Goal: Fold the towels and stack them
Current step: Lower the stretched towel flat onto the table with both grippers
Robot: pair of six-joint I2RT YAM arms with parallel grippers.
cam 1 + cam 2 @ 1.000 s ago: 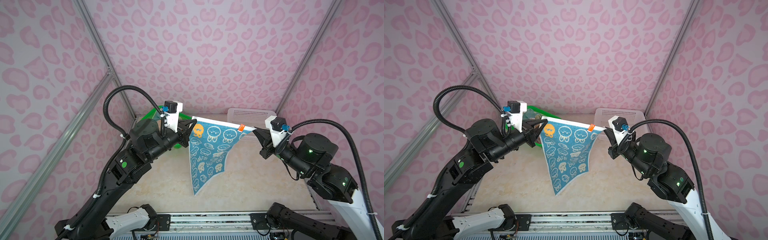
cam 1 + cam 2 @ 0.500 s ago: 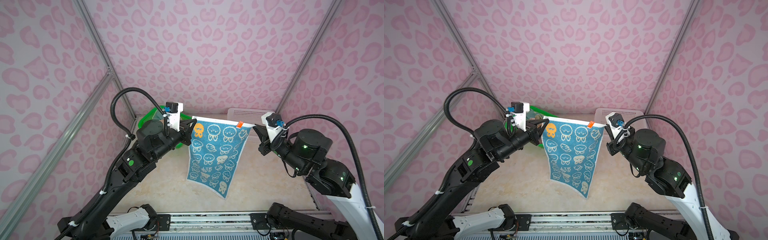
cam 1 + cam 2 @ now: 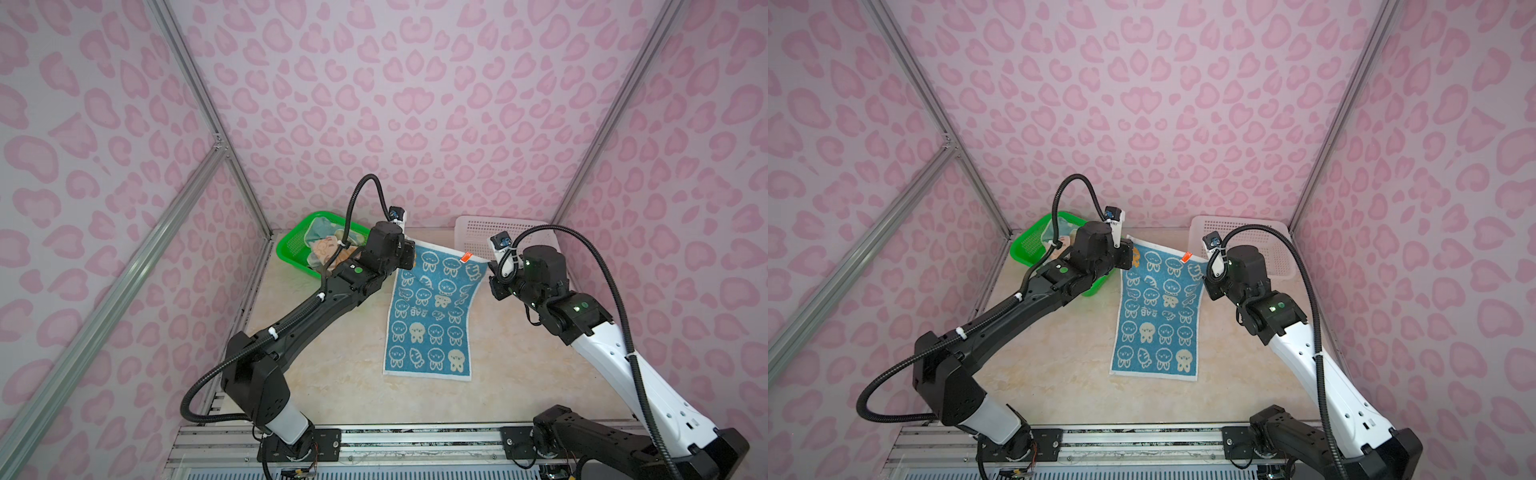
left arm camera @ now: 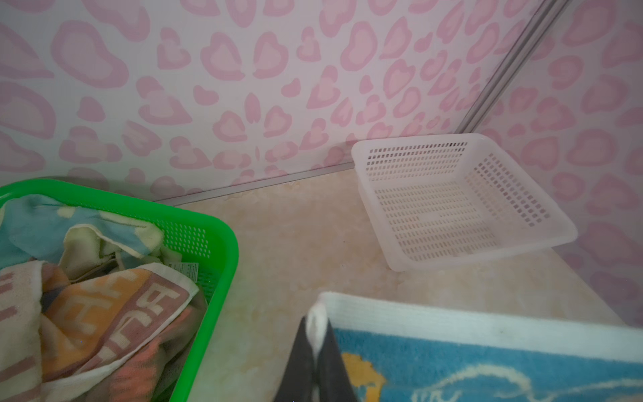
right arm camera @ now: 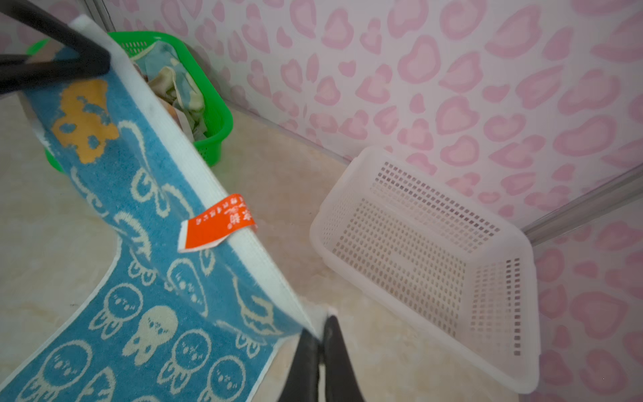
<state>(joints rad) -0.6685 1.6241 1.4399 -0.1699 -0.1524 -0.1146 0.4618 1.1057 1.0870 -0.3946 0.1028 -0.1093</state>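
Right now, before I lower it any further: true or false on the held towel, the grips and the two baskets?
1. The left gripper and right gripper are each shut on a far corner of the blue rabbit towel. True.
2. The towel hangs wholly clear of the table. False: its near end already lies flat on the table.
3. The white basket holds a folded towel. False: nothing shows in it.
4. Other towels lie crumpled in the green basket. True.
5. The orange tag sits on the held edge, nearer the right gripper. True.
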